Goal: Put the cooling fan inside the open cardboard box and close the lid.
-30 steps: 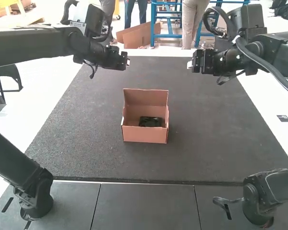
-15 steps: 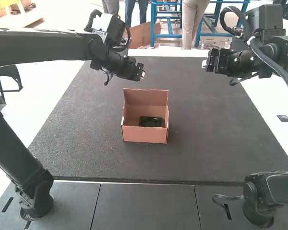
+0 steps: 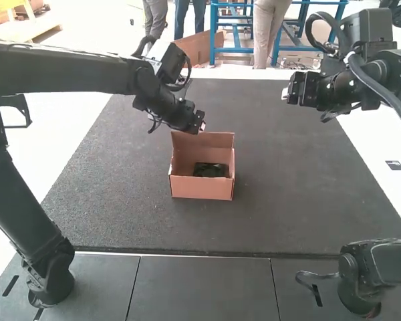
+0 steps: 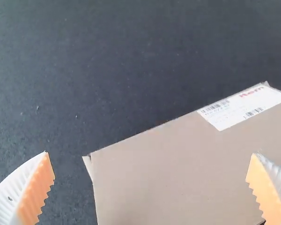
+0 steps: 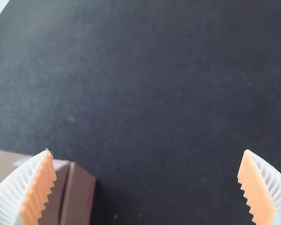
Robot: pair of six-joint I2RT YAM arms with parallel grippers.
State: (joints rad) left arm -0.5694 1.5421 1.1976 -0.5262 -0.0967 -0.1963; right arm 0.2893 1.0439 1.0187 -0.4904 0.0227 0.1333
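left wrist view puts the left gripper [image 4: 151, 157] with its white ribbed fingers [image 4: 9, 201] spread wide, orange pads facing each other and gripping nothing; between them lies the plain outer face of the lid [image 4: 178, 178], which carries a white label [image 4: 243, 105]. from the high view that gripper hangs at the top edge of the upright lid, near its 11 o'clock corner, though whether it touches the cardboard i cannot tell. the lid stands at the 12 o'clock side of the cardboard box [image 3: 202, 182], hinged along the back wall. the cooling fan [image 3: 210, 170] already lies inside as a dark shape on the box floor, toward the back. the box sits near the middle of the dark mat [image 3: 307, 194]. the right gripper [image 3: 291, 90] is also open and empty, held above the mat at about 2 o'clock from the box and well apart from it. the fan step looks finished, so closing the lid seems to be the step in hand. the next move likely calls for pressing the lid's top edge toward 6 o'clock and down over the opening. the box may be light enough to slide under that push.
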